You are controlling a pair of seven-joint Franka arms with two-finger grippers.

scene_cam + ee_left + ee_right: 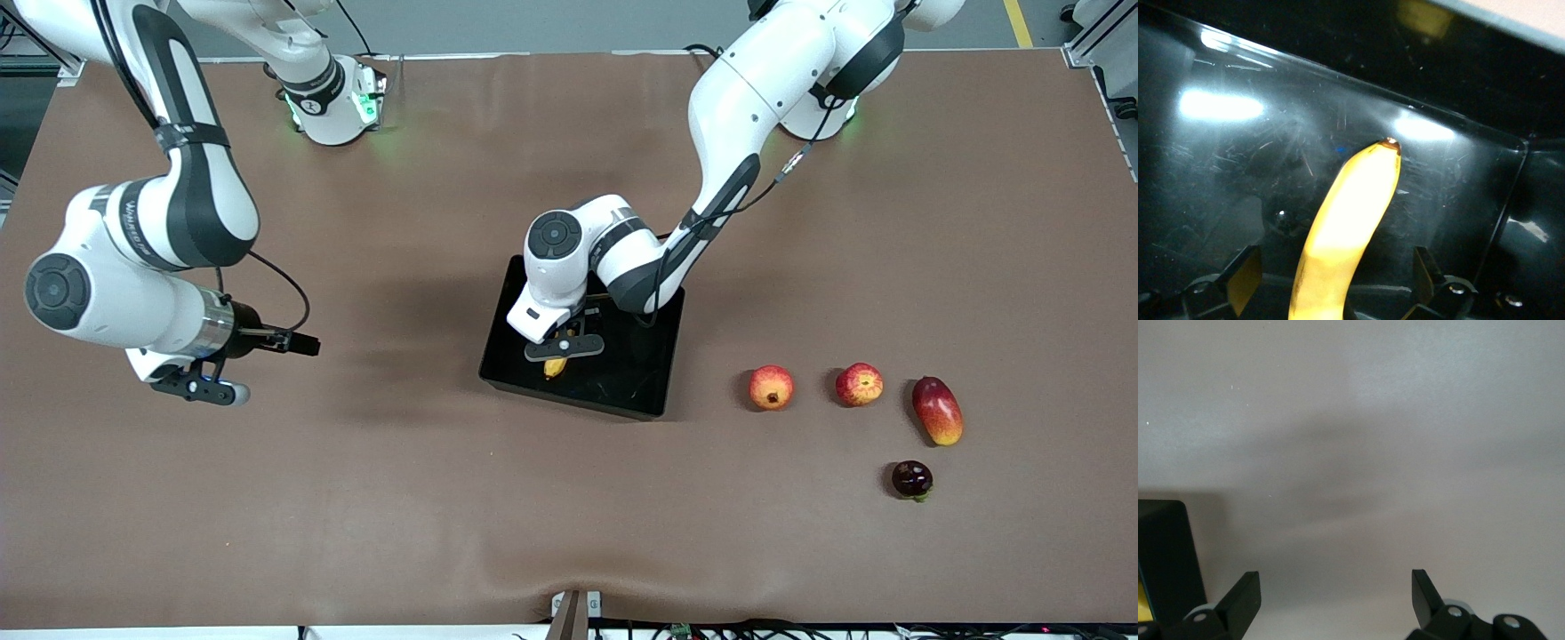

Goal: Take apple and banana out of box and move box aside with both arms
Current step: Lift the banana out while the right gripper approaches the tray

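Note:
The black tray (pixel 642 372) sits mid-table. My left gripper (pixel 564 348) is low inside it, open. The yellow banana (pixel 555 367) lies on the tray floor (pixel 1238 167) between the spread fingers (pixel 1245 277); in the left wrist view the banana (pixel 1351 220) has a gap to each finger. The red apple with yellow streaks (pixel 859 384) rests on the table toward the left arm's end. My right gripper (pixel 203 391) hangs open and empty over bare table toward the right arm's end; its wrist view (pixel 1336 587) shows only tabletop and a tray corner (pixel 1165 553).
An orange-red round fruit with a dark calyx (pixel 771 388) lies between the tray and the apple. A red-yellow mango (pixel 937 410) lies beside the apple. A dark purple round fruit (pixel 912 479) lies nearer the front camera than the mango.

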